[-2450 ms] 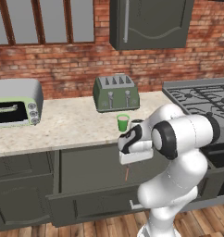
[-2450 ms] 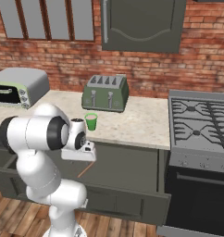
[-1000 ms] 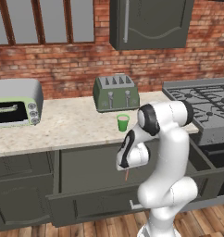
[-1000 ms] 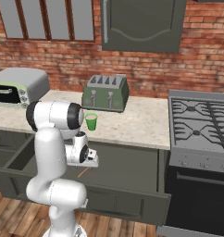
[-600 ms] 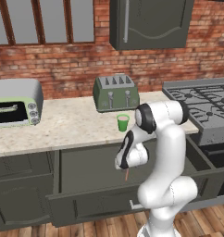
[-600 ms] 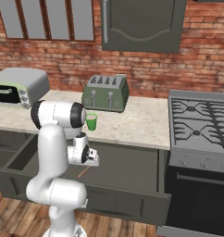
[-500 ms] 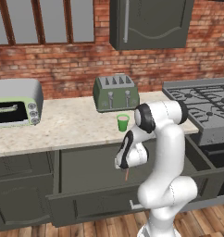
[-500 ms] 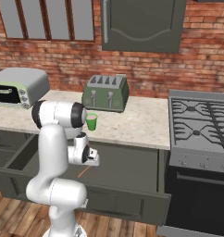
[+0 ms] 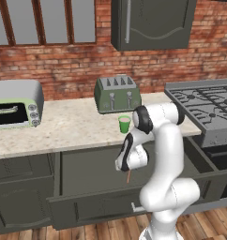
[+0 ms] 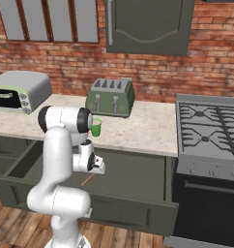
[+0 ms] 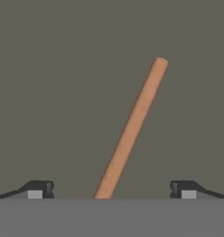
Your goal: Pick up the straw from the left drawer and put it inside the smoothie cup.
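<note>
The left drawer (image 9: 82,174) stands pulled open under the counter, its grey floor bare around the hand. The thin orange-brown straw (image 11: 132,127) lies on that floor, and one end of it pokes out below the hand (image 9: 128,176) (image 10: 87,179). My gripper (image 11: 111,190) hangs low in the drawer (image 10: 136,181) right over the straw, open. Its fingertips (image 11: 40,189) stand wide apart on either side, touching nothing. The gripper (image 9: 126,166) (image 10: 96,168) points down. The small green smoothie cup (image 9: 124,124) (image 10: 95,127) stands upright on the counter just behind the arm.
A green toaster (image 9: 116,93) (image 10: 110,97) sits behind the cup. At the left of the counter is a toaster oven (image 9: 14,103) (image 10: 20,92). A gas stove (image 9: 207,105) (image 10: 208,128) is at the right, and a wall cabinet (image 9: 153,23) hangs above.
The arm has straightened and the hand has gone down from counter-edge height into the drawer. Over the last second it sank only slightly. The straw has stayed put.
</note>
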